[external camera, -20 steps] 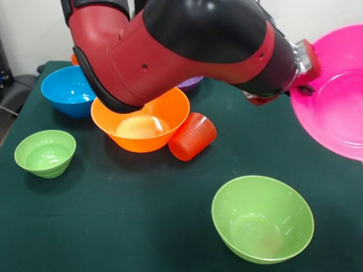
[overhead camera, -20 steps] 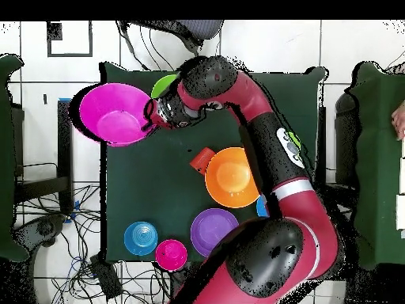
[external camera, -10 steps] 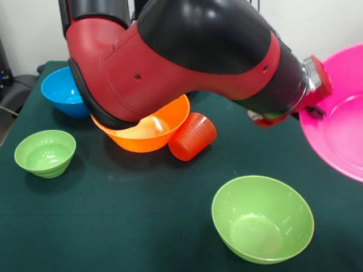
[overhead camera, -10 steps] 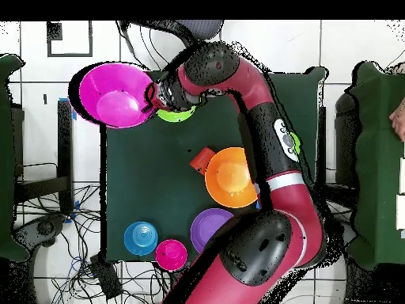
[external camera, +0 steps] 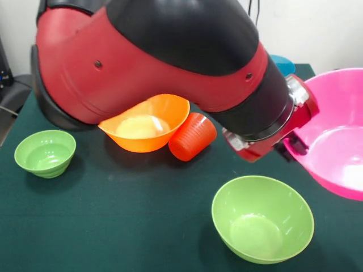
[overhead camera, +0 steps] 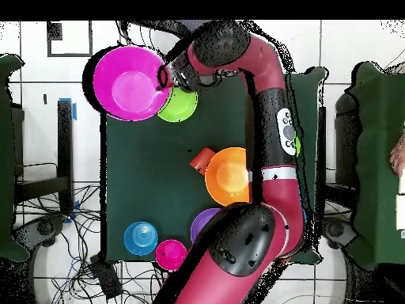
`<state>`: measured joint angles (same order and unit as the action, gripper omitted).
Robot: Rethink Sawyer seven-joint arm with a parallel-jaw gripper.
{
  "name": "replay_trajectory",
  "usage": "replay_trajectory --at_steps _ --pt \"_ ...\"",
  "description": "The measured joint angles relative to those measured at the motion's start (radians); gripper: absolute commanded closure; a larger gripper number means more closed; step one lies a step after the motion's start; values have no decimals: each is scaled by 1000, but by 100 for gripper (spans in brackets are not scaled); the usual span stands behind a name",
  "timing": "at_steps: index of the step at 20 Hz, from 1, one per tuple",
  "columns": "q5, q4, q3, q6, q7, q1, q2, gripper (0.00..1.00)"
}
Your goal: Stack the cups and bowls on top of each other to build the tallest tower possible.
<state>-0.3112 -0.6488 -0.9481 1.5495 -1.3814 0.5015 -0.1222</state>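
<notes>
— How does the arm (external camera: 170,62) stand?

— In the front view it reaches low across the table (external camera: 125,226), from the far left to the right, and it covers most of the far side. Its wrist points to the right, and the gripper (external camera: 295,144) is at the rim of the big pink bowl (external camera: 334,153).

— Is the gripper closed on that bowl?

— It seems to hold the rim, because the pink bowl hangs tilted above the table at the right edge. However, the fingers are mostly hidden behind the wrist, so I cannot tell for sure.

— Where are the other things?

— The medium green bowl (external camera: 262,218) stands upright near the front, just below the wrist. The large orange bowl (external camera: 144,124) is in the middle, and the orange-red cup (external camera: 193,136) lies on its side, touching the bowl's right side. A small green bowl (external camera: 45,152) stands alone at the left. In the overhead view, the purple bowl (overhead camera: 204,226), a small blue bowl (overhead camera: 140,238) and a small magenta bowl (overhead camera: 171,254) stand close to the robot's base.
</notes>
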Motion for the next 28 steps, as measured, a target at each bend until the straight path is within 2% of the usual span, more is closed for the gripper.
replay_trajectory --at_steps 3,4,11,12,14,19,20,22,26,28 --pt "-56 73 -26 52 107 -11 7 100" --pt "-94 114 -47 87 167 -15 9 100" --pt "-222 221 -126 185 306 -17 10 100" --pt "-272 250 -157 213 341 -17 10 100" --pt "-303 267 -177 227 362 -17 10 100" --pt "-452 322 -266 261 435 -16 10 100" --pt "-521 339 -300 266 460 -16 10 100" --pt "-561 347 -318 266 472 -16 10 100" --pt "-708 369 -385 266 513 -15 10 100" --pt "-741 373 -401 266 520 -15 10 100"
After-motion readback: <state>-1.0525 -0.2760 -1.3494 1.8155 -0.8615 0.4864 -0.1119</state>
